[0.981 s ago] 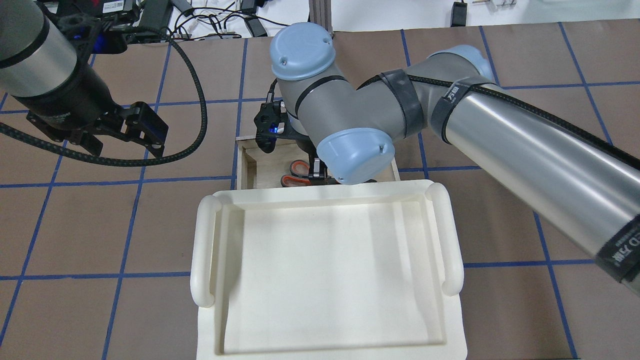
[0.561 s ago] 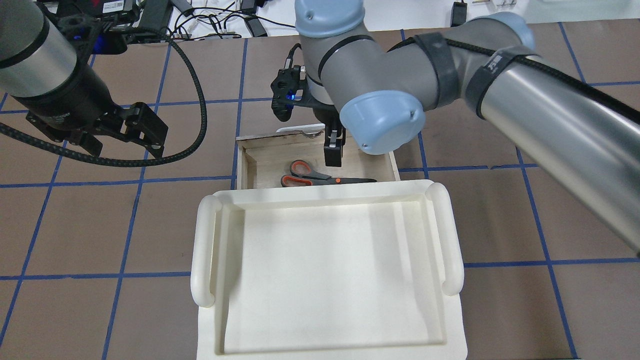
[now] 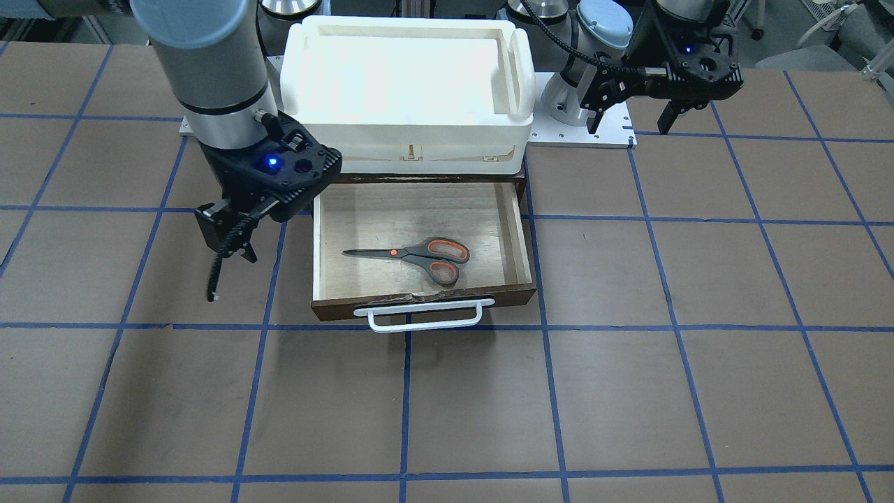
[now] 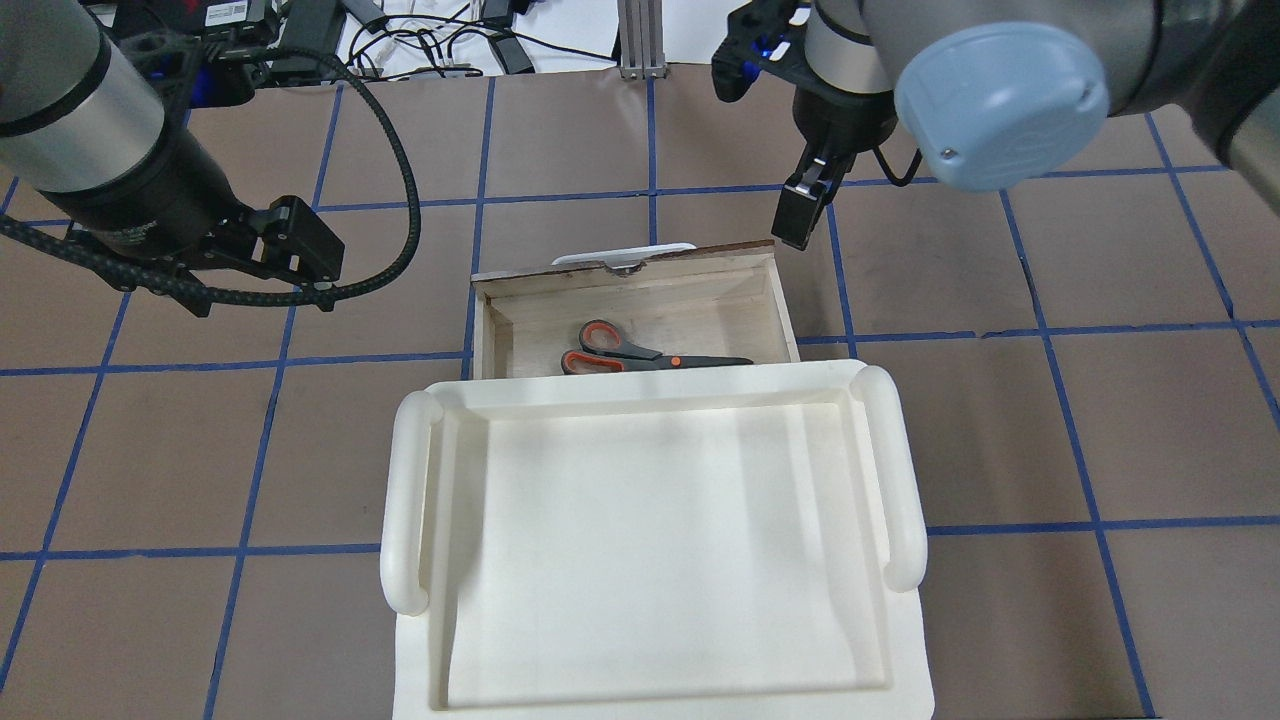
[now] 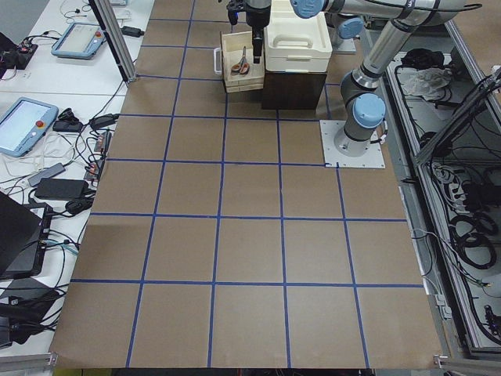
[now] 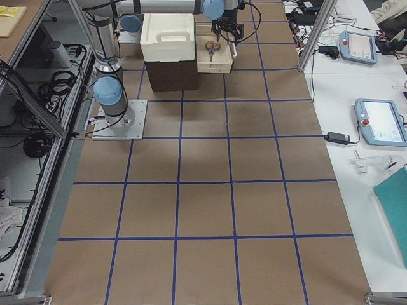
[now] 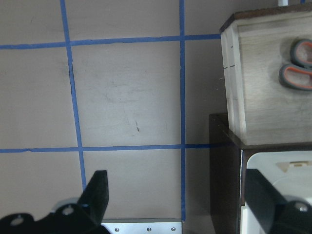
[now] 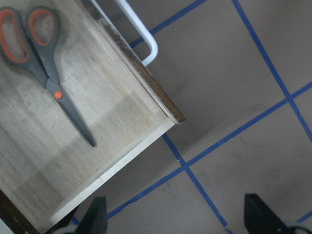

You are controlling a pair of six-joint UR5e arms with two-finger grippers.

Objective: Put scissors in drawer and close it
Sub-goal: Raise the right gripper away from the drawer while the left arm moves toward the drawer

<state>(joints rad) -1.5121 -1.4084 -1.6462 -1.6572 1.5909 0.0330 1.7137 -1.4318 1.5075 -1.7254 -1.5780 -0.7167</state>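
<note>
The scissors (image 3: pixel 412 255) lie inside the open drawer (image 3: pixel 513 296). Both the right gripper (image 3: pixel 229 246), beside the drawer, and the left gripper (image 3: pixel 628 115) gape empty.

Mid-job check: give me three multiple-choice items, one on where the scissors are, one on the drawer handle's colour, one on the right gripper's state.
1. The scissors lie:
A flat inside the drawer
B propped across its front edge
C sticking out over its side wall

2. The handle is:
A black
B orange
C white

3. The right gripper is:
A shut on the scissors
B open and empty
C shut on the handle

Answers:
1 A, the front-facing view shows them flat on the pale wood floor.
2 C, it is a white bar on the dark front.
3 B, the right wrist view shows its fingers wide apart with nothing between them.
</note>
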